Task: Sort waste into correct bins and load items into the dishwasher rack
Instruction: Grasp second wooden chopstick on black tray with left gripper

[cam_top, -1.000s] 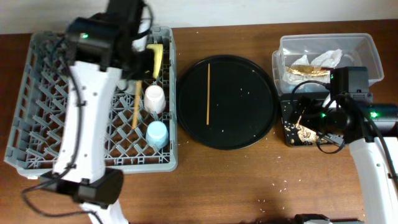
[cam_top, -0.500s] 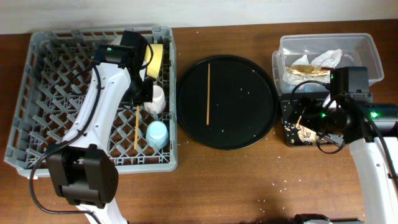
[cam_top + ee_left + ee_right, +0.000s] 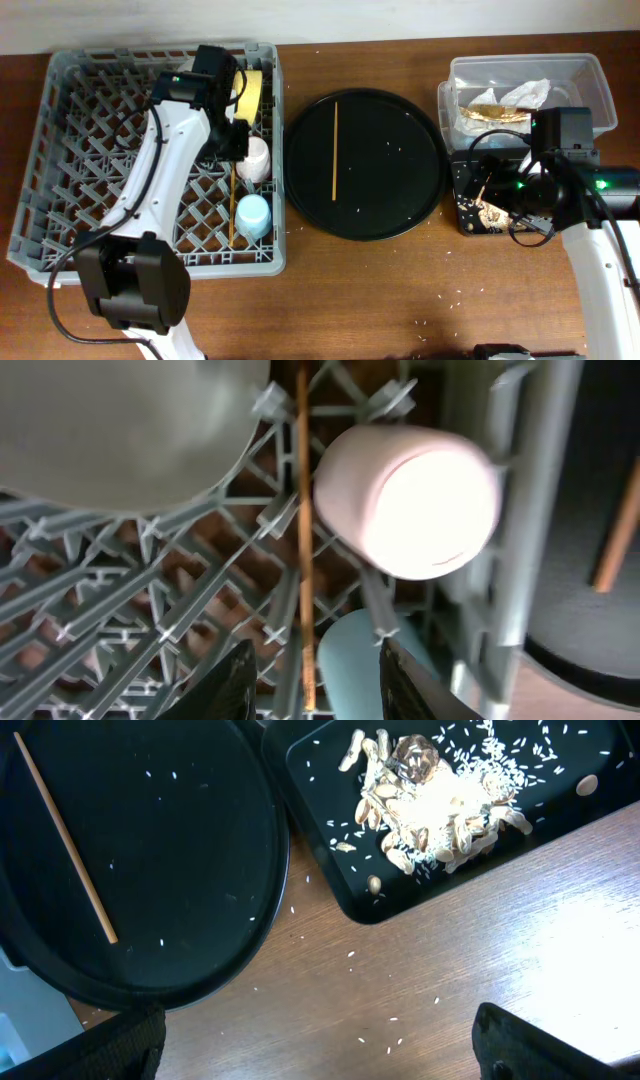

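The grey dishwasher rack [image 3: 80, 150] holds the yellow bowl [image 3: 250, 92], the pink cup [image 3: 254, 158] and the light blue cup [image 3: 252, 215]. One chopstick [image 3: 233, 205] lies on the rack floor beside the cups; it also shows in the left wrist view [image 3: 304, 550]. My left gripper [image 3: 233, 140] [image 3: 315, 685] is open above it, holding nothing. The pale plate [image 3: 120, 430] stands next to the pink cup [image 3: 410, 500]. The other chopstick [image 3: 334, 150] lies on the round black tray [image 3: 400, 210]. My right gripper [image 3: 497, 190] [image 3: 320, 1050] is open and empty over the black bin [image 3: 340, 890] with food scraps [image 3: 430, 790].
The clear tub [image 3: 590, 75] at the back right holds the white napkin [image 3: 530, 93] and the brown-gold wrapper [image 3: 495, 112]. Rice grains are scattered on the wooden table [image 3: 470, 980] and on the round tray [image 3: 180, 870].
My left arm has come down over the rack. The chopstick it carried now lies flat by the cups, shifted right and nearer the front. The right arm has not moved.
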Controlling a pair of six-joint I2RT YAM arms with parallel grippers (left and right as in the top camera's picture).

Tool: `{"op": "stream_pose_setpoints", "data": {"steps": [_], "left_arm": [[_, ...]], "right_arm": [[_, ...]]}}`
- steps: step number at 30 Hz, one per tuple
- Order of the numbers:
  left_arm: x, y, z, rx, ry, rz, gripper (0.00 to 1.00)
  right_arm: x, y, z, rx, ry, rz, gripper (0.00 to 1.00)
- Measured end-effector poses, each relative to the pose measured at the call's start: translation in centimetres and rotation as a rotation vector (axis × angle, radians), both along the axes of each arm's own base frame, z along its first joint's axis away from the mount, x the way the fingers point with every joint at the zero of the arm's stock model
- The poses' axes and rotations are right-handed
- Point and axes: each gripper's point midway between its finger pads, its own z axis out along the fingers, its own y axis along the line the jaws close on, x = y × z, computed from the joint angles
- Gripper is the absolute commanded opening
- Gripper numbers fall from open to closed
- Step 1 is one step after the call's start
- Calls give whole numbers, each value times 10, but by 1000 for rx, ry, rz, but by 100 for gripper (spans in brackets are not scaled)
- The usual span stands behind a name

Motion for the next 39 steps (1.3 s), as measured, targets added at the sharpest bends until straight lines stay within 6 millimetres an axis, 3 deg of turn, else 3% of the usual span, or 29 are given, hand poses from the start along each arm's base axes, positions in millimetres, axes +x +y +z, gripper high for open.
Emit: {"op": "stream_pose_setpoints", "data": {"steps": [3, 6, 10, 13, 19, 21, 28, 39], "left_arm": [[20, -18, 28, -36, -105, -29, 40], [38, -66, 62, -90, -246, -121, 40], [29, -122, 62, -123, -269, -219, 37], [23, -155, 40, -120, -235, -252, 36], [37, -175, -39, -55, -147, -197, 36], [41, -178, -57, -43, -133, -193, 36], [47, -203, -79, -38, -165, -215, 36], [60, -203, -117, 30, -189, -155, 28]], "right_arm": [[0, 0, 0, 0, 0, 0, 99], [0, 0, 0, 0, 0, 0, 98], [0, 0, 0, 0, 0, 0, 99], [0, 0, 0, 0, 0, 0, 99], [0, 0, 0, 0, 0, 0, 98], [0, 0, 0, 0, 0, -1, 99], [0, 0, 0, 0, 0, 0, 99], [0, 0, 0, 0, 0, -1, 99]]}}
